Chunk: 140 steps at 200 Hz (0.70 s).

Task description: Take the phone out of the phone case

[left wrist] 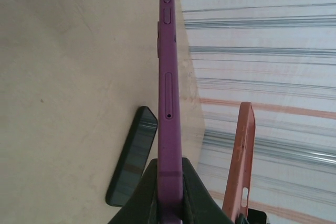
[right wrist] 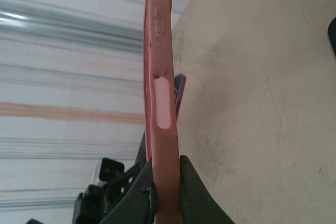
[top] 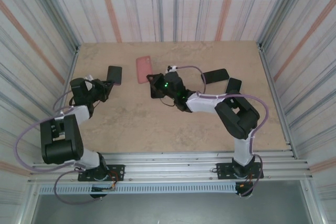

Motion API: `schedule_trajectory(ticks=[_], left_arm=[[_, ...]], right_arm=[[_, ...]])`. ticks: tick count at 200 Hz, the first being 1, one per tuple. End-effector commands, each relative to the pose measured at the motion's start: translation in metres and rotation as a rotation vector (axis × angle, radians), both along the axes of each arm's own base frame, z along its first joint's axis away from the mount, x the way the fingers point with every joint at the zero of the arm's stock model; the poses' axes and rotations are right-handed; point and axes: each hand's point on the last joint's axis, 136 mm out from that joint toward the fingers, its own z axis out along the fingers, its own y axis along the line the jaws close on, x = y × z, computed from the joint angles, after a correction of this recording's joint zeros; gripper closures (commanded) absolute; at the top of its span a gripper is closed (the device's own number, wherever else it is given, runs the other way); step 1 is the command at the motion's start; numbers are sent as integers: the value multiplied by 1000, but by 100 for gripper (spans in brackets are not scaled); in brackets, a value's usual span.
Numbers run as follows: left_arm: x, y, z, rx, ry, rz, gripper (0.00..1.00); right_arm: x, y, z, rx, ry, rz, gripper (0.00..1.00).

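A purple phone (top: 115, 75) is held dark face up at the left of the table, my left gripper (top: 106, 84) shut on its near end. Seen from the left wrist, the phone's purple side (left wrist: 168, 77), with buttons and a SIM tray, rises from between the fingers of the left gripper (left wrist: 169, 167). A salmon-pink phone case (top: 143, 70) stands apart near the table's middle, with my right gripper (top: 151, 82) shut on it. From the right wrist, the case's rim (right wrist: 160, 66) with an open cutout sits in my right gripper (right wrist: 165, 164). The phone's edge (right wrist: 180, 94) peeks from behind.
Two black phones (top: 216, 75) (top: 232, 85) lie flat at the right rear of the beige table (top: 136, 119). One black phone (left wrist: 132, 156) lies on the table in the left wrist view, and the pink case (left wrist: 239, 156) stands beyond it. Striped walls enclose the table.
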Motion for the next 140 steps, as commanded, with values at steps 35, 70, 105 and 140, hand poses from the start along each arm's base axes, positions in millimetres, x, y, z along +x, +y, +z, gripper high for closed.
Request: schedule_trajectory(ticks=[35,70,105,140], left_arm=[[16,2,-6,88,-149,-110,100],[16,12,-27,70,-124,-89,100],[12,23,-46,55,-94,-61,99],[9,27,-60,37,-66,-76,90]], right_arm=[[-2,38,-42,-50,132,-23,99],[-5,51,-58,-76,161,-11,99],[-5,64,-76,-70,194,-12,98],[-2,72,-86,-65,207,-24,98]])
